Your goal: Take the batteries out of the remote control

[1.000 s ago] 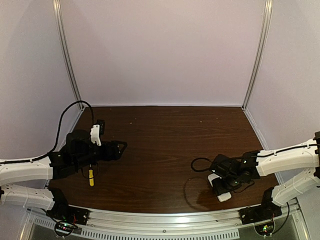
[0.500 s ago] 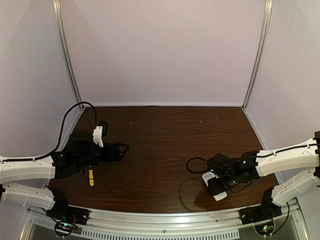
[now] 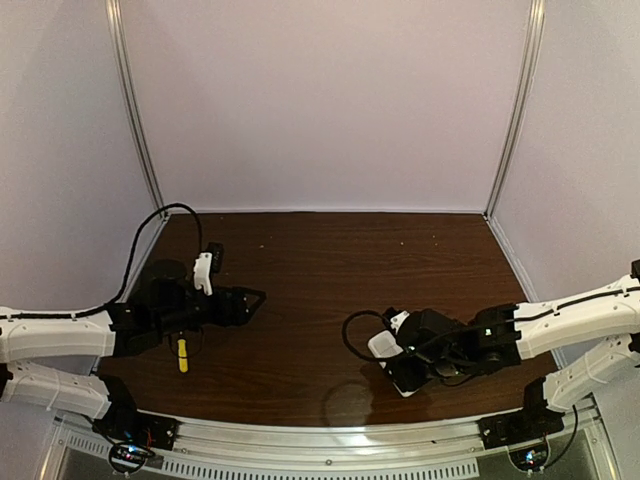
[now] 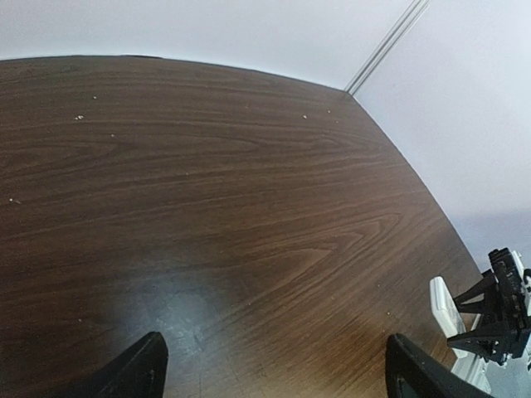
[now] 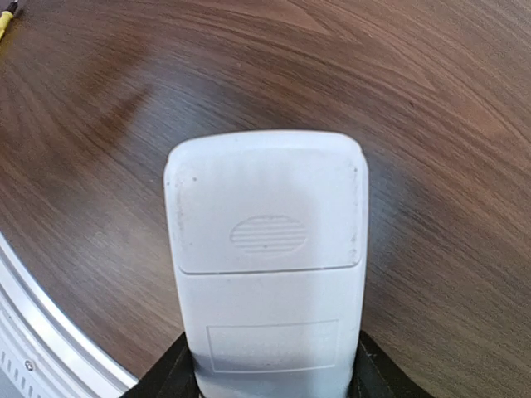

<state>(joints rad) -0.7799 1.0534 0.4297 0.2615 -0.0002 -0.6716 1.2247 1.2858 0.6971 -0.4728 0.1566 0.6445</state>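
Observation:
The remote control is a flat white bar, held back side up above the table. Its battery cover with a ribbed oval thumb grip is closed, so the batteries are hidden. My right gripper is shut on the remote's near end, with a black jaw on each side. In the top view the right gripper holds the remote at the front, right of centre. My left gripper is open and empty at the left; its fingertips show wide apart over bare wood.
A yellow-handled screwdriver lies on the table at the front left, beside the left arm; a bit of its handle shows in the right wrist view. The metal front rail runs close below the remote. Walls enclose the brown table.
My right gripper has carried the remote to the left, toward the table's middle. My left gripper has moved a little to the right and stayed open.

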